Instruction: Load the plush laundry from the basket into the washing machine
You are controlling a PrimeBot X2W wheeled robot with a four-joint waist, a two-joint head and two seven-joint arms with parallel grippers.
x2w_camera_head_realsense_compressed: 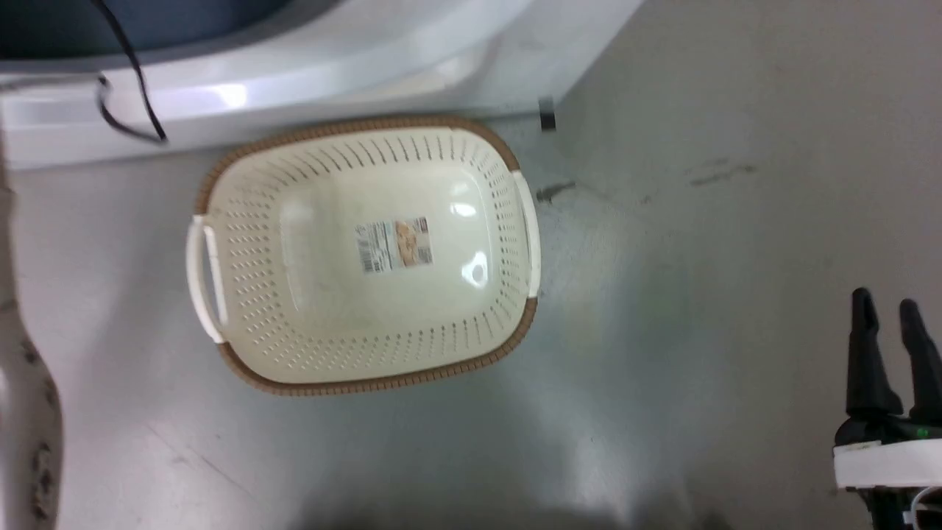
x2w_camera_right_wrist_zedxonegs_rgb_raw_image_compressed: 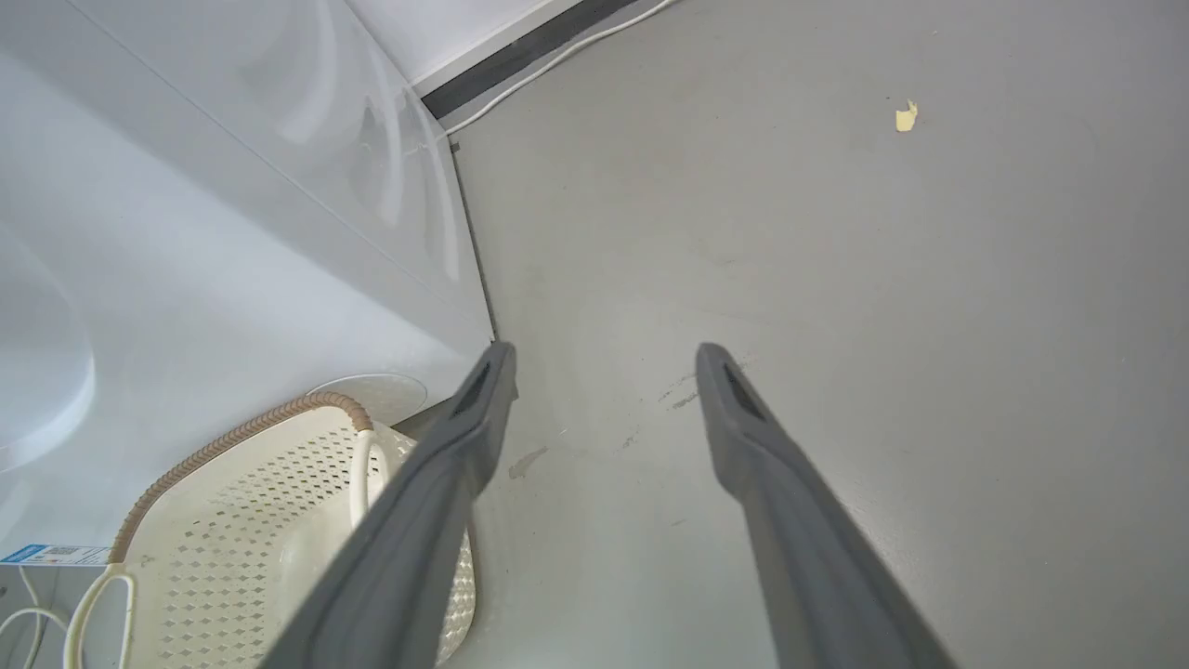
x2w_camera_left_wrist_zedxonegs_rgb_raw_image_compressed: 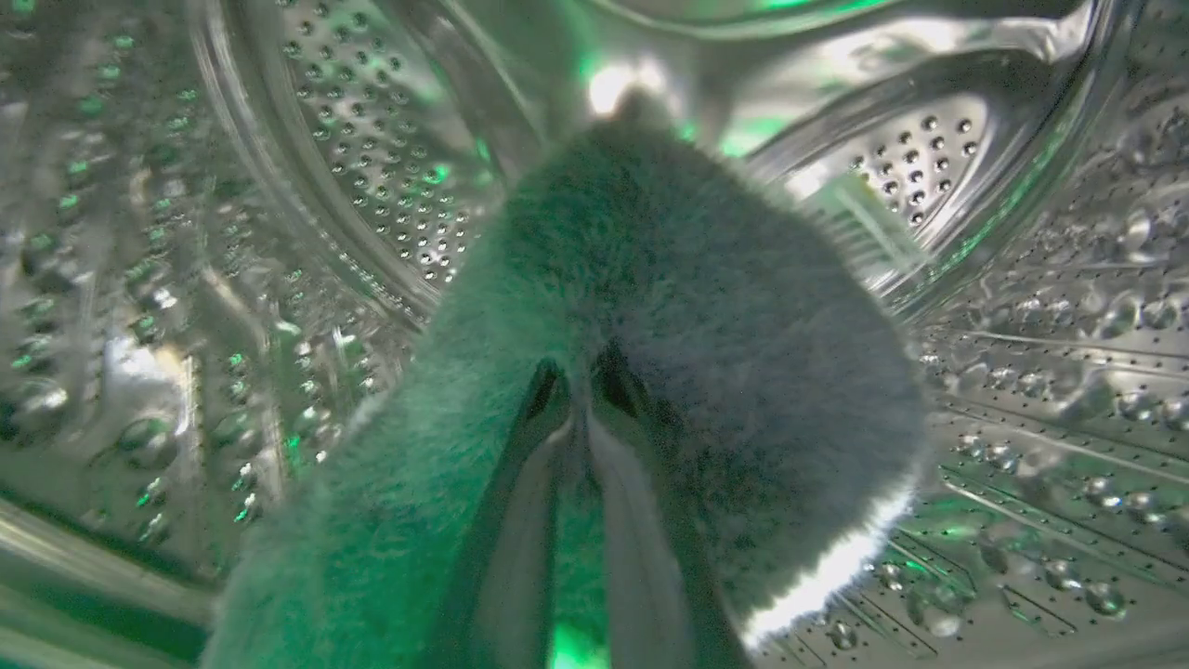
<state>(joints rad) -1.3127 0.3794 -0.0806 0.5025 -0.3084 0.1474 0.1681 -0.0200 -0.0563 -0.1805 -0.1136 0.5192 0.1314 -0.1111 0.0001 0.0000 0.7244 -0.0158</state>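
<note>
Inside the washing machine (x2w_camera_left_wrist_zedxonegs_rgb_raw_image_compressed: 372, 167), left claw (x2w_camera_left_wrist_zedxonegs_rgb_raw_image_compressed: 581, 379) pinches what looks like plush laundry (x2w_camera_left_wrist_zedxonegs_rgb_raw_image_compressed: 743, 325); right claw (x2w_camera_right_wrist_zedxonegs_rgb_raw_image_compressed: 604, 362) spread outside it.

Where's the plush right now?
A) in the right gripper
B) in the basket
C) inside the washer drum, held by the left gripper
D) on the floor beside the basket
C: the left wrist view shows the left gripper shut on the plush with the perforated steel washer drum all around, while in the head view the basket has nothing on its floor but a label.
</note>
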